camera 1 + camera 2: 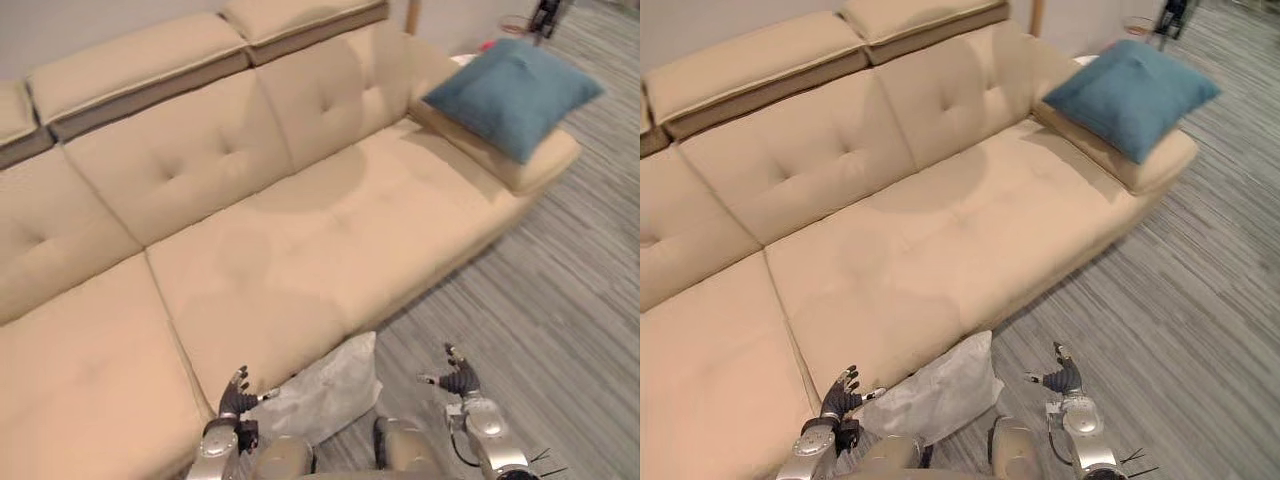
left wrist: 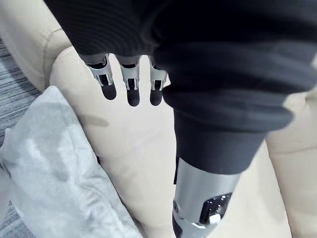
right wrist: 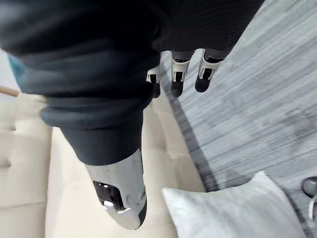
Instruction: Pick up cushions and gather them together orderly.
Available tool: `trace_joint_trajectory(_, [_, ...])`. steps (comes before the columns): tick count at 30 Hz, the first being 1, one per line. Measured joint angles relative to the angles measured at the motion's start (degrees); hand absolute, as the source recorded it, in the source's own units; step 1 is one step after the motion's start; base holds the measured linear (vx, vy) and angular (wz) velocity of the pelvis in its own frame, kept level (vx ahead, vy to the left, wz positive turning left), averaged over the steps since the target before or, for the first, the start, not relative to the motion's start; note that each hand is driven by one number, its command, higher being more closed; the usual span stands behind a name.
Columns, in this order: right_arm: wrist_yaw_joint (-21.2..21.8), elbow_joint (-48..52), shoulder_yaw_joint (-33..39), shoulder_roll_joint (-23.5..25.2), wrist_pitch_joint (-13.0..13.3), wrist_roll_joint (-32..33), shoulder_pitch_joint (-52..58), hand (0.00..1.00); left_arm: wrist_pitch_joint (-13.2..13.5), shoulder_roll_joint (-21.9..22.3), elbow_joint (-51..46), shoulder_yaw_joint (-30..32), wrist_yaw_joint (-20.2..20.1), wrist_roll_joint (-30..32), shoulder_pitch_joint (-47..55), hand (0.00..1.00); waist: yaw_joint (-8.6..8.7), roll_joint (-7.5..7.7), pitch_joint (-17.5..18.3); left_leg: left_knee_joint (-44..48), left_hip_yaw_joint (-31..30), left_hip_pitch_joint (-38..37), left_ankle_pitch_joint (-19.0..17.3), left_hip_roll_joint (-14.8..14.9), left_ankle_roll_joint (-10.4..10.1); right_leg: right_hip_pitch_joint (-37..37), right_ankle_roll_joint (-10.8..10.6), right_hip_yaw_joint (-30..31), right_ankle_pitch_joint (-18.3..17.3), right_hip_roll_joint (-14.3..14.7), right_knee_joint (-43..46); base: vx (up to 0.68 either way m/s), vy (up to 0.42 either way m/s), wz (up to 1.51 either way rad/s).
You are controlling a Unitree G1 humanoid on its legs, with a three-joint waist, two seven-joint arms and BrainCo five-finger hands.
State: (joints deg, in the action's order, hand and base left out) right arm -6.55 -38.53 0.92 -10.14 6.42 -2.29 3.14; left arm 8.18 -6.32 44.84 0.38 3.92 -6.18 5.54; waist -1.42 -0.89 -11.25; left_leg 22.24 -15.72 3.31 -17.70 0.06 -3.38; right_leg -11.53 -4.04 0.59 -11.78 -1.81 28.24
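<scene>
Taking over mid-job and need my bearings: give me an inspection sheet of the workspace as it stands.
Surface: beige sofa with tufted back.
Job's things: blue cushion on the sofa's right armrest; light grey cushion on the floor against the sofa front, between the hands.
Clutter: nothing seen.
Hands: left hand and right hand both open, holding nothing.
Cables: nothing seen.
Surroundings: grey striped floor.

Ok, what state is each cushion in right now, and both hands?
blue cushion: lying tilted on the armrest of the sofa, untouched.
grey cushion: on the floor against the sofa's front, not held.
left hand: open, holding nothing, beside the grey cushion.
right hand: open, holding nothing, above the floor.
</scene>
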Motion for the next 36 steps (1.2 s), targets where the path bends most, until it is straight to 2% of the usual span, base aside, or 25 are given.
trace_joint_trajectory(1, [-0.14,0.84,0.47,0.82,0.00,0.22,1.07,0.00,-0.02,0.33,-0.37,0.00,0.01,-0.04,0.23,0.00,-0.77,0.45,0.40,-0.23,-0.86,0.34,1.17,0.27,-1.93,1.66,0.22,-2.27,0.13,-0.43,-1.36,0.15,-0.159,0.91])
trace_joint_trajectory(4, [-0.96,2.76,1.61,2.09,0.01,1.27,3.41,0.00,-0.04,1.12,-2.75,-0.03,0.11,-0.55,0.78,0.00,-1.10,0.83,0.73,3.02,1.96,2.09,2.51,0.70,-4.19,5.61,0.50,-6.42,0.30,-1.30,-4.42,0.11,-0.089,0.94])
trace_joint_trajectory(5, [-1.01,3.14,1.88,2.30,0.01,1.89,3.96,0.00,-0.06,1.30,-3.18,-0.05,0.12,-0.72,0.88,0.00,-1.08,0.90,0.78,4.46,5.25,2.98,3.06,1.26,-5.14,6.86,1.01,-7.80,0.62,-1.56,-5.25,0.08,-0.049,0.97])
trace_joint_trajectory(6, [-1.01,3.23,2.65,2.83,0.01,2.23,4.31,0.00,-0.08,1.38,-4.45,-0.05,0.23,-0.99,1.03,0.00,-1.03,1.12,0.94,6.06,11.88,4.17,4.00,2.88,-5.92,8.60,1.61,-9.29,1.01,-1.78,-6.61,0.08,-0.039,0.92])
trace_joint_trajectory(7, [-1.06,3.14,3.63,3.38,0.02,2.42,4.33,0.00,-0.04,1.24,-5.21,-0.02,0.30,-1.00,1.22,0.00,-1.09,1.56,1.20,6.47,19.63,5.17,4.54,4.70,-5.26,9.71,1.62,-10.41,1.02,-2.01,-7.72,0.07,-0.023,0.79])
trace_joint_trajectory(9, [-1.29,1.08,5.32,4.03,0.21,2.87,3.00,0.00,-0.04,0.52,-5.02,-0.27,0.40,-1.02,1.05,0.00,-0.98,2.02,1.47,6.13,28.86,5.55,5.20,6.81,-3.79,10.01,1.58,-11.72,1.12,-2.30,-8.47,0.06,0.001,0.55])
trace_joint_trajectory(10, [-1.59,-0.19,5.97,4.13,0.19,3.08,2.47,0.00,-0.05,0.17,-4.95,-0.25,0.48,-1.01,0.99,0.00,-1.02,2.03,1.47,5.13,30.04,5.50,5.31,6.92,-2.86,9.79,1.58,-11.76,1.23,-2.19,-8.39,0.07,0.006,0.39])
trace_joint_trajectory(12, [-2.34,-2.21,6.09,4.19,-0.07,4.03,1.17,0.00,-0.07,-0.92,-4.75,-0.24,0.96,-1.02,0.99,0.00,-1.17,2.17,1.36,3.79,29.97,6.04,5.94,6.81,-1.68,7.34,1.89,-11.72,1.74,-2.13,-5.67,0.06,-0.002,0.16])
trace_joint_trajectory(13, [-2.57,-2.76,6.07,4.21,-0.12,4.32,0.44,0.00,-0.09,-1.88,-4.75,-0.25,1.28,-1.02,0.49,0.00,-1.11,2.07,1.19,3.50,29.82,7.06,6.72,7.18,-0.32,3.92,2.80,-11.43,2.77,-2.01,-1.05,0.04,-0.010,0.02])
trace_joint_trajectory(14, [-2.76,-2.85,6.07,4.15,-0.10,4.50,0.02,0.00,-0.08,-2.41,-4.71,-0.22,1.37,-1.02,0.11,0.00,-1.13,1.73,0.77,3.60,29.77,7.44,6.98,7.90,0.22,0.96,2.97,-10.97,2.24,-1.83,2.34,0.01,-0.021,-0.08])
trace_joint_trajectory(15, [-3.29,-2.83,6.08,4.18,-0.08,4.57,-0.68,0.00,-0.08,-3.05,-4.51,-0.11,1.52,-1.12,-0.67,0.00,-1.17,1.35,-0.21,4.34,30.11,8.18,6.63,8.56,0.83,-1.66,2.54,-9.37,-1.64,-1.46,2.51,-0.01,-0.065,-0.14])
trace_joint_trajectory(16, [-3.41,-2.77,6.14,4.21,-0.06,4.79,-1.81,0.00,-0.07,-4.50,-4.41,0.38,1.71,-1.40,-2.17,0.00,-1.19,2.14,-1.55,6.53,30.79,9.09,5.51,9.00,2.49,-2.86,2.76,-8.09,-0.31,-1.61,-1.21,-0.03,-0.117,-0.12])
trace_joint_trajectory(17, [-3.49,-2.71,6.14,4.30,-0.04,5.05,-2.20,0.00,-0.05,-5.38,-4.43,0.38,1.81,-1.71,-2.78,0.00,-1.15,2.92,-2.20,8.06,31.49,9.82,4.76,8.87,2.81,-3.45,2.67,-7.51,3.44,-2.48,-2.42,-0.04,-0.130,-0.01])
trace_joint_trajectory(18, [-3.59,-2.78,6.57,3.80,-0.05,5.11,-3.39,0.00,-0.05,-5.89,-4.36,0.93,2.27,-2.11,-4.81,0.00,-0.83,2.10,-3.76,11.39,32.06,11.55,2.65,10.43,2.40,-4.94,2.08,-6.91,2.13,-1.70,-0.32,-0.06,-0.104,-0.08])
trace_joint_trajectory(21, [-4.75,-2.06,7.13,3.84,-0.08,6.04,-6.22,0.00,0.57,-4.69,-4.88,2.02,2.58,-2.14,-7.35,0.00,-0.83,0.94,-5.89,13.69,33.58,14.67,1.57,13.04,1.81,-9.08,2.16,-6.46,2.12,0.05,1.82,-0.14,-0.132,-0.40])
trace_joint_trajectory(25, [-5.95,0.15,7.32,3.76,-0.03,6.30,-7.37,0.00,1.19,-2.80,-5.01,2.12,2.76,-2.28,-9.74,0.00,-0.89,0.71,-7.93,17.80,34.69,18.24,-2.50,15.28,1.69,-15.03,3.86,-5.86,0.28,1.18,7.90,-0.17,-0.059,-0.27])
trace_joint_trajectory(30, [-6.10,0.14,5.76,3.98,-0.19,6.16,-12.71,0.00,1.21,-1.42,-4.99,4.46,3.99,-4.13,-13.72,0.00,-0.93,0.41,-11.76,28.00,33.80,28.47,-6.01,17.54,2.54,-25.44,3.85,-5.85,-2.05,1.03,16.72,-0.26,-0.026,-0.11])
trace_joint_trajectory(35, [-7.85,-1.19,3.57,3.92,-0.37,4.72,-18.20,0.00,1.26,0.27,-4.92,7.75,5.36,-5.62,-16.53,0.00,-1.21,0.07,-14.03,35.05,30.77,40.11,-6.31,17.78,2.99,-35.50,5.16,-7.81,-2.83,-0.75,23.62,-0.20,-0.032,0.20])
trace_joint_trajectory(36, [-8.34,-1.92,2.56,3.96,-0.44,3.88,-20.43,0.00,1.31,0.67,-4.93,9.27,6.28,-5.85,-17.32,0.00,-1.24,-0.03,-15.38,36.89,29.90,42.82,-6.30,17.69,3.01,-37.87,5.28,-8.43,-2.91,-1.39,25.66,-0.20,-0.052,0.24])
